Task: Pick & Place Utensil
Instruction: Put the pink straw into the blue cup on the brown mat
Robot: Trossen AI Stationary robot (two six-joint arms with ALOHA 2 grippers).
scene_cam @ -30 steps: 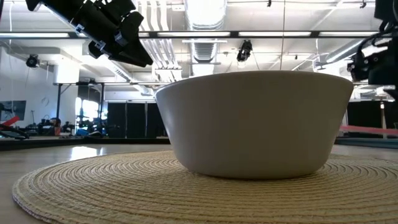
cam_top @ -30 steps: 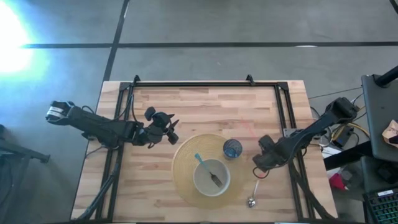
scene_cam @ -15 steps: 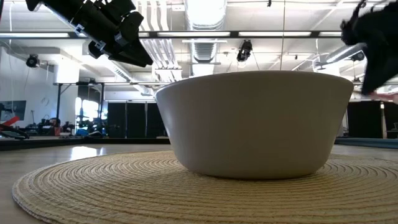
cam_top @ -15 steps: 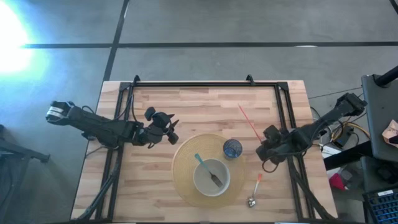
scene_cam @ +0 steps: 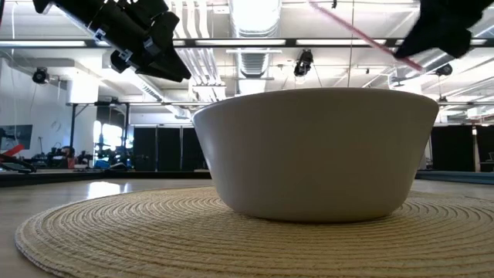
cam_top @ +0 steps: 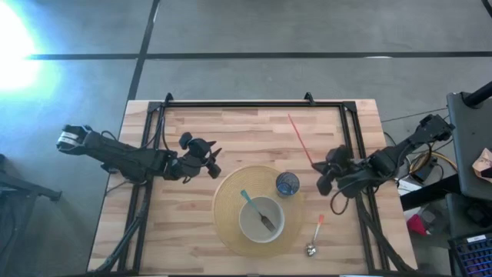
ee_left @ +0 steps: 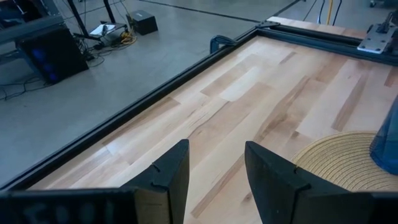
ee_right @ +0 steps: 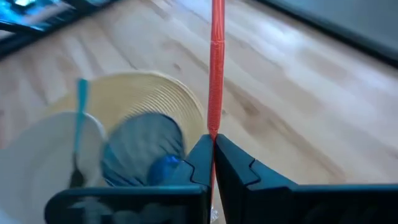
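A thin red straw is in my right gripper, which is shut on it above the table's right side, just right of the blue cup. The low view shows the straw high above the white bowl. The bowl sits on a round woven mat and holds a teal-handled fork. An orange-handled spoon lies flat on the table, right of the mat. My left gripper waits open, left of the mat. My right gripper pinches the red straw near one end between its two fingers. The straw runs on in line with the fingers and sticks out past their tips, toward the table's far edge. It is lifted clear of the table and tilted.
A black frame rail runs along the table's right side under my right arm, and another rail runs along the far edge. Bare wood lies between the mat and the far rail.
My right gripper has risen and moved from near the spoon toward the far edge, staying shut on the straw. The straw has come up clear of the table with it and now points toward the far edge. The left arm has kept still.
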